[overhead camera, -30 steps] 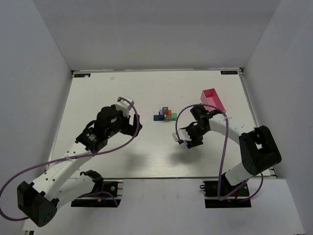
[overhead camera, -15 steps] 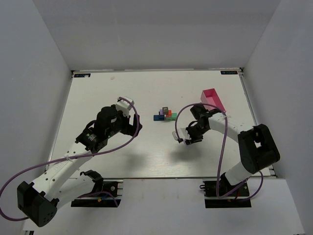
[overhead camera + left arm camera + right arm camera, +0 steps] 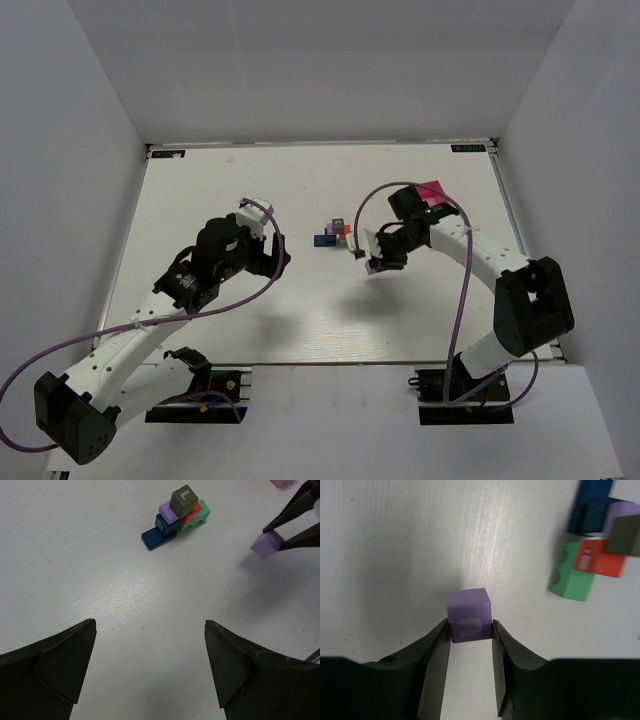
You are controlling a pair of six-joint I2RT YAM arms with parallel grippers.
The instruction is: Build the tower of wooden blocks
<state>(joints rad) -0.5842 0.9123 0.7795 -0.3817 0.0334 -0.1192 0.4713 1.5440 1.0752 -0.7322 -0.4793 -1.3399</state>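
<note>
The wood block tower is a small cluster mid-table: blue blocks at the base, a green and a red block beside them, a lilac one, and a dark block with a white letter on top. My right gripper is shut on a purple cube with a white mark, held above the table just right of the tower. The left wrist view also catches the held cube. My left gripper hangs open and empty, left of the tower.
A pink tray lies at the back right, partly hidden behind the right arm. Purple cables loop from both arms. White walls close the table on three sides.
The right gripper closed on the purple cube and carried it back and left, closer to the tower. The left arm stayed where it was.
</note>
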